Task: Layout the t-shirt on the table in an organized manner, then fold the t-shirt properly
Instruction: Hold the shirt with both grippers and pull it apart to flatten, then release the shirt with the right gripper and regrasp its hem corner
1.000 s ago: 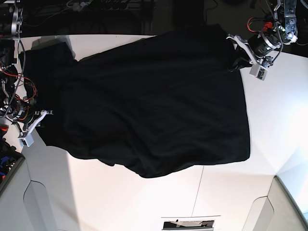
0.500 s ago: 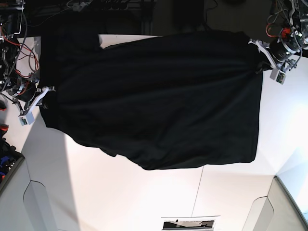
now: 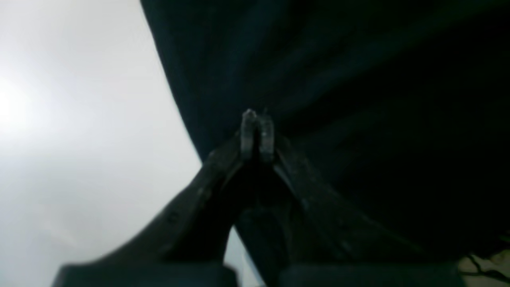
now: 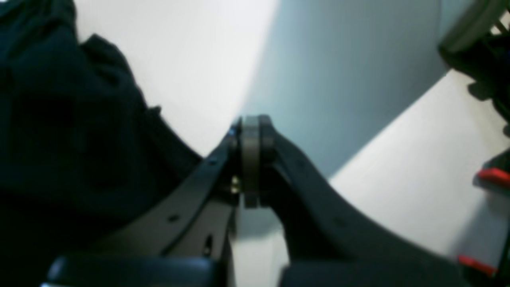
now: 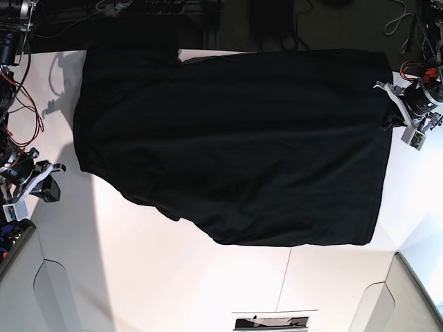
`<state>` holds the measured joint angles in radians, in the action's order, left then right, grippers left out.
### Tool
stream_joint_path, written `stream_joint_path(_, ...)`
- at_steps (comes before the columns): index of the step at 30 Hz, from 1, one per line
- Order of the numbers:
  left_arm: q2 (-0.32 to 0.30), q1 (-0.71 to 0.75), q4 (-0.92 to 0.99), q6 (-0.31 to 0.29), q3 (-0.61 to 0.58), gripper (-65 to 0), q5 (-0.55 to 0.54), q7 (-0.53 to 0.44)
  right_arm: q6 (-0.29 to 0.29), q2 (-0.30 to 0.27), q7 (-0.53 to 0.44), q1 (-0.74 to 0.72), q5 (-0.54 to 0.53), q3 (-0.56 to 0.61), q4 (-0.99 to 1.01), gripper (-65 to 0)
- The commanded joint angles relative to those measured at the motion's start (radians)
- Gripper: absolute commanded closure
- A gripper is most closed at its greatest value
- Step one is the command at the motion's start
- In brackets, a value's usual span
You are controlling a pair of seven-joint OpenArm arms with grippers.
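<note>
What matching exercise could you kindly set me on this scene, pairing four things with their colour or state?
Things:
1. t-shirt
2. table
3. left end effector
4. right end effector

Colour or state:
A. white, lying under the cloth
B. shut on nothing, over bare white surface beside the cloth
C. black, spread out wide
D. shut on the edge of the black cloth

Pairs: 1-C, 2-A, 3-D, 4-B
</note>
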<state>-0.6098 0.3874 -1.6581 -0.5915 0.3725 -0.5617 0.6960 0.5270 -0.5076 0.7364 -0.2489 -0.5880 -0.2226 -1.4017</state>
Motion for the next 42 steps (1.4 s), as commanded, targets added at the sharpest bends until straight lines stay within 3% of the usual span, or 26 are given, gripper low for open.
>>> stream_joint_path(1,-0.019,-0.005,-0.014,-0.016,0.008,0.0,-0.027,-0.014,0.000,-0.002,-0.039,-0.055,-0.022,-0.008,-0.005,0.0)
stream_joint_path(3,-0.019,-0.004,-0.014,-0.049,0.008,0.0,-0.054,-0.008,0.001,0.031,-0.071,-0.116,-0.022,0.000,0.040,-0.1)
stream_joint_path(6,-0.019,0.006,-0.014,-0.049,0.008,0.0,-0.079,0.023,0.001,0.079,-0.137,-0.216,-0.021,0.039,0.157,-15.3)
stream_joint_path(9,-0.019,0.037,-0.014,-0.049,0.008,0.0,-0.079,0.026,0.001,0.135,-0.195,-0.318,-0.003,0.095,0.303,-25.1)
stream_joint_path(13,-0.019,0.066,-0.014,-0.049,0.008,0.0,-0.099,0.026,0.001,0.230,-0.253,-0.434,0.085,0.180,0.504,-29.6)
stream_joint_path(19,-0.013,0.073,-0.013,-0.049,0.008,0.0,-0.101,0.026,0.002,0.369,-0.338,-0.496,0.154,0.269,0.764,-29.6)
stream_joint_path(23,-0.004,0.074,-0.013,-0.049,0.008,0.0,-0.101,0.027,0.002,0.416,-0.341,-0.492,0.188,0.290,0.828,-29.6)
stream_joint_path(30,-0.002,0.083,-0.013,-0.049,0.008,0.0,-0.101,0.026,0.003,0.402,-0.336,-0.484,0.188,0.289,0.827,-28.6)
stream_joint_path(32,-0.002,0.083,-0.014,-0.049,0.008,0.0,-0.112,0.026,0.006,0.402,-0.333,-0.481,0.188,0.289,0.827,-17.3)
stream_joint_path(34,-0.002,0.083,-0.014,-0.049,0.008,0.0,-0.119,0.026,0.026,0.399,-0.333,-0.475,0.188,0.289,0.826,0.0)
stream_joint_path(42,-0.002,0.081,-0.013,-0.049,0.008,0.0,-0.115,0.024,0.030,0.352,-0.336,-0.470,0.188,0.241,0.756,0.0)
